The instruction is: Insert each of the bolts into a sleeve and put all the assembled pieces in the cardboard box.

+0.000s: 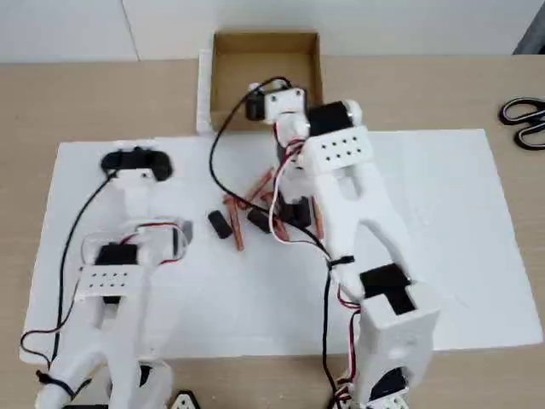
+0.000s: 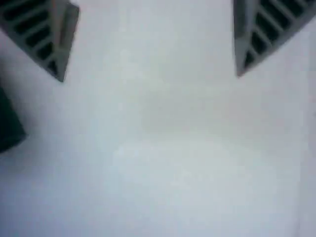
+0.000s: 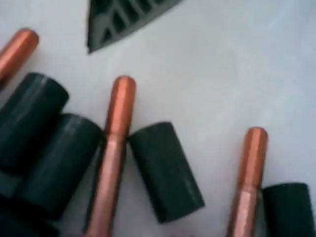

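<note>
Bolts (image 3: 114, 143) sit directly beneath the right gripper (image 3: 123, 19), which hangs low over the pile. From where I stand I cannot tell whether it is open or closed, and I see nothing in its grasp. The 3 bolts close below it are smooth copper-coloured rods with rounded tips. The middle 1 lies flat, its long axis running nearly parallel to a sleeve (image 3: 166, 171) that touches its side. The sleeves are stubby matte black cylinders, also lying flat, some bunched against each other.

The right arm looks far the nearer, so I judge the next pick to be its job. The left gripper (image 2: 155, 44) hovers well apart from the pile, spread wide and empty above the white sheet (image 1: 443, 256). The cardboard box (image 1: 266, 36), open-topped, waits beyond the pile at the sheet's far edge on the wooden table (image 1: 85, 94).
</note>
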`<action>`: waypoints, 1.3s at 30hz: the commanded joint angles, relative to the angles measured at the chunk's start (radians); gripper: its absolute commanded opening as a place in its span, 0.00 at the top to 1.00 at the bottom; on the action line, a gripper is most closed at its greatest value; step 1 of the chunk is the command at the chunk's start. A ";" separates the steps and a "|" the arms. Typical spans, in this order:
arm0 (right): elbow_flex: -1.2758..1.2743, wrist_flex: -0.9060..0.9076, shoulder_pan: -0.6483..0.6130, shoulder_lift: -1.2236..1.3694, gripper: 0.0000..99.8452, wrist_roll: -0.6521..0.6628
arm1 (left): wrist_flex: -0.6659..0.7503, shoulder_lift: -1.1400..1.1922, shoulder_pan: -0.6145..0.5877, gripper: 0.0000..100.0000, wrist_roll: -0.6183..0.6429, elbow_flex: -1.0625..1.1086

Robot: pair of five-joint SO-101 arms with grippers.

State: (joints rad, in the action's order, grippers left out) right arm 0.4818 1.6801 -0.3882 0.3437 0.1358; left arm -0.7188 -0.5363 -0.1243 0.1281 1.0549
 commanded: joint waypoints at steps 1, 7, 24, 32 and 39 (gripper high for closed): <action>0.095 0.007 -0.044 0.004 0.84 0.012 | 0.035 -0.040 -0.058 0.79 0.058 -0.016; 0.103 -0.041 -0.099 0.056 0.84 0.006 | 0.043 -0.040 -0.178 0.79 0.137 -0.033; 0.104 -0.194 -0.340 0.143 0.84 -0.112 | 0.069 -0.040 -0.236 0.79 0.138 -0.031; 0.100 -0.213 -0.344 0.179 0.84 -0.144 | 0.071 -0.040 -0.236 0.79 0.138 -0.030; 0.106 -0.239 -0.348 0.292 0.84 -0.164 | 0.071 -0.040 -0.235 0.79 0.138 -0.030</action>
State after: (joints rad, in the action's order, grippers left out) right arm 0.5340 1.4622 -0.7304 0.6337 -0.0023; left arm -0.6697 -0.5363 -0.3560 0.2616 1.0549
